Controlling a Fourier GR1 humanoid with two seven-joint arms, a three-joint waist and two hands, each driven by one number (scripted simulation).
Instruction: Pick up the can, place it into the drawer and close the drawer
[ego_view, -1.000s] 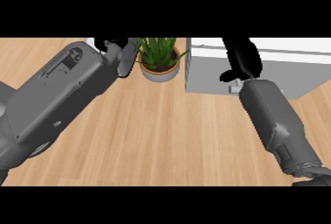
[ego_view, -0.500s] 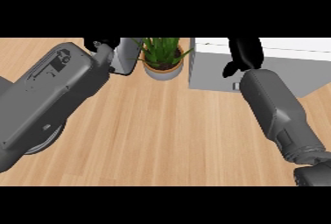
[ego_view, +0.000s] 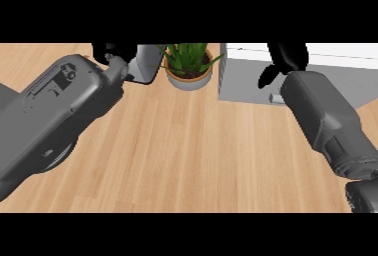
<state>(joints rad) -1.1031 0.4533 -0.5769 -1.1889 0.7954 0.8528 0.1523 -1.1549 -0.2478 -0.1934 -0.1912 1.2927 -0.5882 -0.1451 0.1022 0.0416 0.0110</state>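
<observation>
— The wooden floor (ego_view: 184, 150) has a potted plant (ego_view: 188, 62) at the back. Where is the can?
— The can (ego_view: 150, 62) is not in sight. The robot's left hand (ego_view: 111, 52) is near the plant.
— And the right hand (ego_view: 288, 55)?
— Loose and holding nothing, over the drawer box (ego_view: 247, 82). The can is not in yet.
</observation>
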